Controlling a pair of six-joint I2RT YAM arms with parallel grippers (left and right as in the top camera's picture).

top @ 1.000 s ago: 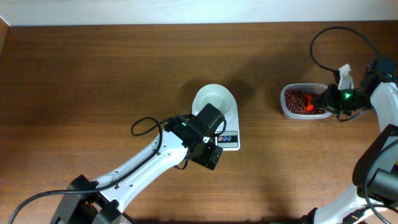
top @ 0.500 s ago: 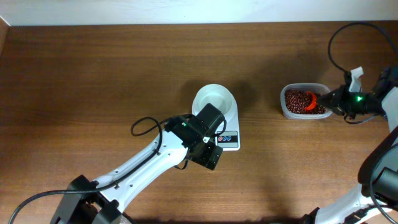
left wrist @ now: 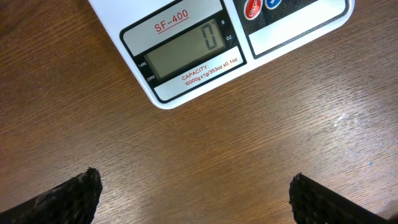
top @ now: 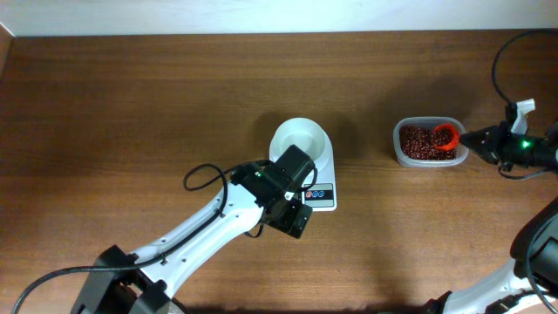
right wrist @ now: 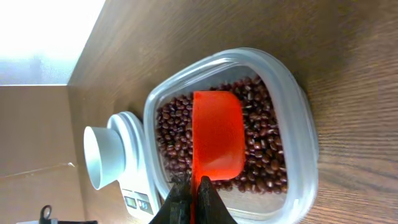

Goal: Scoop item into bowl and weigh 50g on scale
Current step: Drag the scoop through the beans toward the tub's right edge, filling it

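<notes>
I see my left arm (top: 196, 231) as white links with black joints and a boxy black wrist, and a thin left cable (top: 202, 174), black, loops off it. The left gripper (left wrist: 199, 202) has black, rough-grained pads (left wrist: 65, 199). My right arm (top: 501, 139) is black at the wrist, with a green light (top: 524, 144), a white tab (top: 523, 108) and a black right cable (top: 499, 65).

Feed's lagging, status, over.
Left gripper open, beside flat white scale reading zero. Right gripper shut on orange plastic scoop over reddish-brown beans. Small white bowl on scale, path clear.
</notes>
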